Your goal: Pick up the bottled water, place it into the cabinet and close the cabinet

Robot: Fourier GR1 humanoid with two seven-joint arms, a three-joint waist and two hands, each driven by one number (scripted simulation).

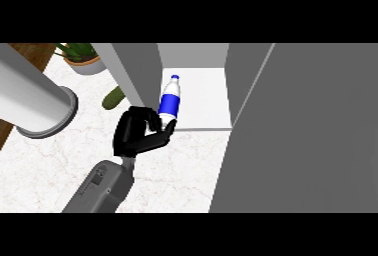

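Bottled water (170, 100): held at its base, leaning into the cabinet (199, 95) over its shelf, 12 o'clock of the hand | left hand (140, 134): fingers curled round the bottle | right hand: unseen | pick-up done; release and closing the door (310, 130), 3 o'clock, remain | desk (177, 170) below.
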